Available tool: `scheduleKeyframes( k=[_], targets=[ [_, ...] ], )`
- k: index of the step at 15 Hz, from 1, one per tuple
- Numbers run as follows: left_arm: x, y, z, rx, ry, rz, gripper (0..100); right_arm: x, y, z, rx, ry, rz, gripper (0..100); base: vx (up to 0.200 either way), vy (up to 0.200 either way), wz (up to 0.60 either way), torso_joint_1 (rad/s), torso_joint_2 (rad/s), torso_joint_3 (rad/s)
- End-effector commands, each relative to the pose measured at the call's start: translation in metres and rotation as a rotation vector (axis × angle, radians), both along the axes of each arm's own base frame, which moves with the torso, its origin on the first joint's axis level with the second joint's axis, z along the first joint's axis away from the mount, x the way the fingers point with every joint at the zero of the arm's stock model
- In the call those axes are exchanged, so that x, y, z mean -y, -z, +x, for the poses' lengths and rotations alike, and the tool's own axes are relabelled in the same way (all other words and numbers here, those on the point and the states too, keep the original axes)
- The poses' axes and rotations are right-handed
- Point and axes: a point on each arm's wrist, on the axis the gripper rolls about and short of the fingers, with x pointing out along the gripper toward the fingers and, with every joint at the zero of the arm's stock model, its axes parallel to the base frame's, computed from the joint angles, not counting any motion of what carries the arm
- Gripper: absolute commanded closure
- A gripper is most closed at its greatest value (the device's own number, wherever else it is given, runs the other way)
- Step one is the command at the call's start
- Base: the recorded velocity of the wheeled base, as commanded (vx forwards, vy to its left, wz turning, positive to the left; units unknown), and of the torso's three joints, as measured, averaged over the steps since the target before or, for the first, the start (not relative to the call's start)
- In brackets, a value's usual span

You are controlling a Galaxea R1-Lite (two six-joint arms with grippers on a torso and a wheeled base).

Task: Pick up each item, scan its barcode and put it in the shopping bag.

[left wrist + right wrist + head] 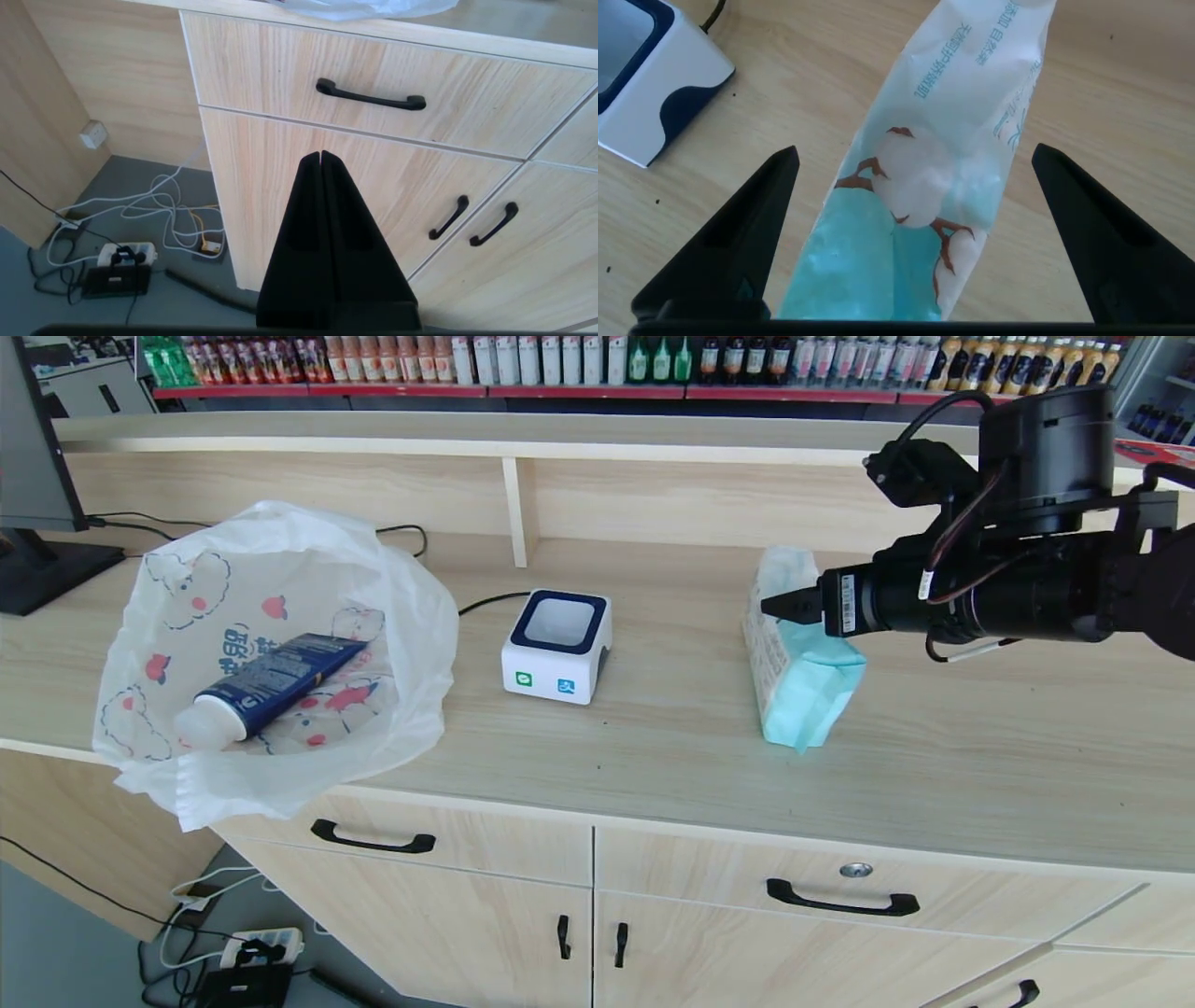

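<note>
A teal and white tissue pack (794, 653) lies on the wooden counter (653, 747), right of the scanner. My right gripper (784, 605) hovers just above the pack, open, and the pack (924, 187) sits between its spread fingers (738, 252) in the right wrist view. The white barcode scanner (557, 646) with a dark blue rim stands mid-counter; its corner (645, 84) shows beside the pack. The white shopping bag (271, 644) lies open on the left with a dark blue tube (271, 686) inside. My left gripper (323, 163) is shut and empty, hanging low before the cabinet fronts.
A monitor base (37, 569) stands at the counter's far left, and a cable (485, 602) runs from the scanner to the back wall. Drawers with black handles (370, 96) lie below the counter. Power strips and cords (117, 266) sit on the floor.
</note>
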Motion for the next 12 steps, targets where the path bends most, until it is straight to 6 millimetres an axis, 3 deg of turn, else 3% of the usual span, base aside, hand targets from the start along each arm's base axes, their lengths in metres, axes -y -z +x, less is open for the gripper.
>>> scheduleKeyframes(
  k=[1,4,12],
  targets=[
    [0.0,0.0,0.0,-0.001,0.0,-0.002,100,-0.005,0.003,0.012,-0.013,0.002,0.0,0,0.0,0.0,0.0,0.0,0.0,0.0],
    [0.0,0.0,0.0,-0.001,0.0,0.002,100,-0.015,0.009,0.027,-0.025,0.092,0.074,0,0.0,0.0,0.0,0.0,0.0,0.0],
    [0.0,0.0,0.0,-0.001,0.0,-0.002,100,-0.017,0.023,0.026,-0.141,0.114,0.054,0,0.0,0.0,0.0,0.0,0.0,0.0]
  ],
)
